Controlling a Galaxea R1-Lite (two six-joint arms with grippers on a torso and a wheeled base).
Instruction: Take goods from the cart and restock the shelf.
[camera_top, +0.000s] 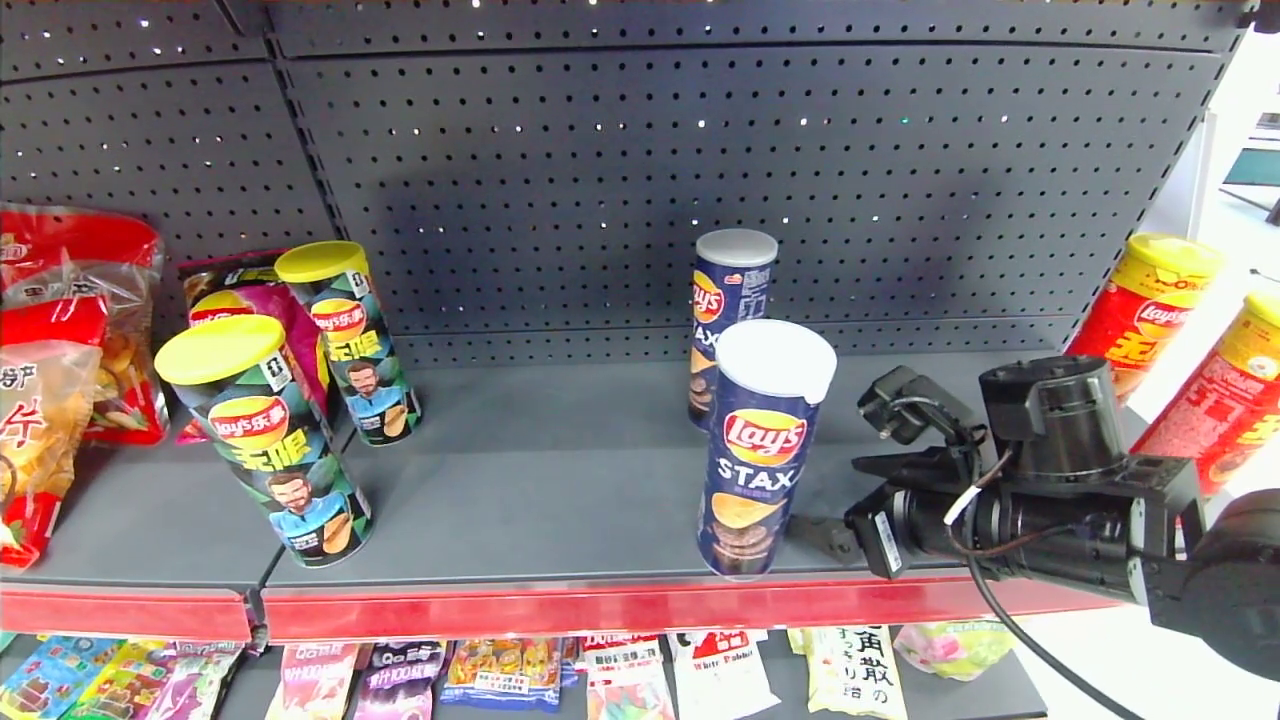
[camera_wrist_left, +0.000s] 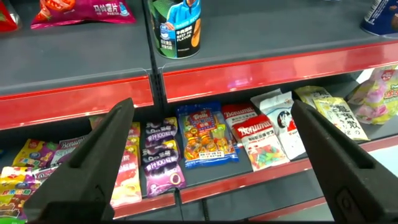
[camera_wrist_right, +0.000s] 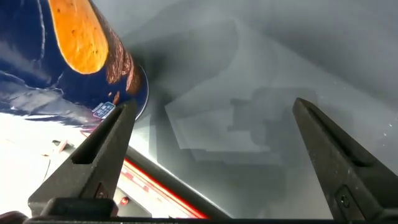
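Observation:
Two blue chip cans stand on the grey shelf (camera_top: 560, 480). The front can (camera_top: 765, 450) is near the red front edge, and the back can (camera_top: 730, 310) is behind it by the pegboard. My right gripper (camera_top: 825, 520) hovers low over the shelf just right of the front can, open and holding nothing. In the right wrist view the can's base (camera_wrist_right: 93, 68) lies beside one finger (camera_wrist_right: 106, 149), outside the gap of the gripper (camera_wrist_right: 212, 106). My left gripper (camera_wrist_left: 211, 107) is open and empty, in front of the lower shelf below the red edge (camera_wrist_left: 249, 68).
Two yellow-lidded dark cans (camera_top: 265, 440) (camera_top: 350, 340) and red snack bags (camera_top: 70, 320) fill the shelf's left. Red cans (camera_top: 1145, 300) lean at the far right. Snack packets (camera_wrist_left: 205, 134) line the lower shelf. Bare shelf lies between the can groups.

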